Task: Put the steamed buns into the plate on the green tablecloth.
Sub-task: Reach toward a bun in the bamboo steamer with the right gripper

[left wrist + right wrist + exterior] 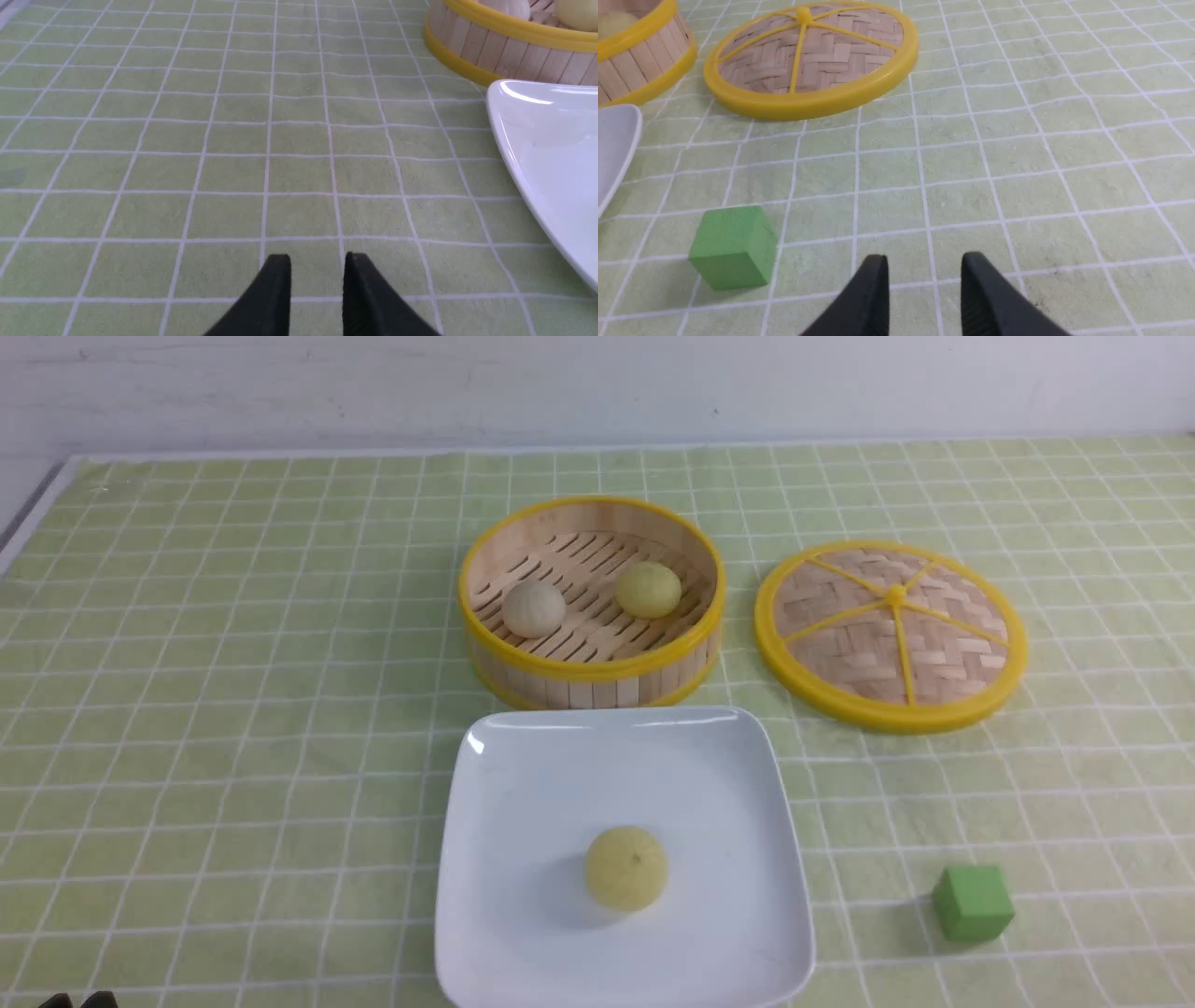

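Observation:
A pale yellow steamed bun [625,868] lies in the white square plate [523,775] on the green tablecloth [233,709]. An off-white bun [534,609] and another pale yellow bun [648,589] sit in the round bamboo steamer basket [597,677] just behind the plate. My left gripper [317,261] is low over bare cloth left of the plate [551,154], with its jaws a little apart and empty. Its tips show at the bottom left of the front view [79,1001]. My right gripper [924,261] hovers over bare cloth right of the green cube [733,247], jaws a little apart and empty.
The woven yellow-rimmed lid [890,635] lies flat to the right of the basket. The green cube [973,903] sits right of the plate near the front. The cloth's far edge meets a white wall, and its left edge shows at the far left.

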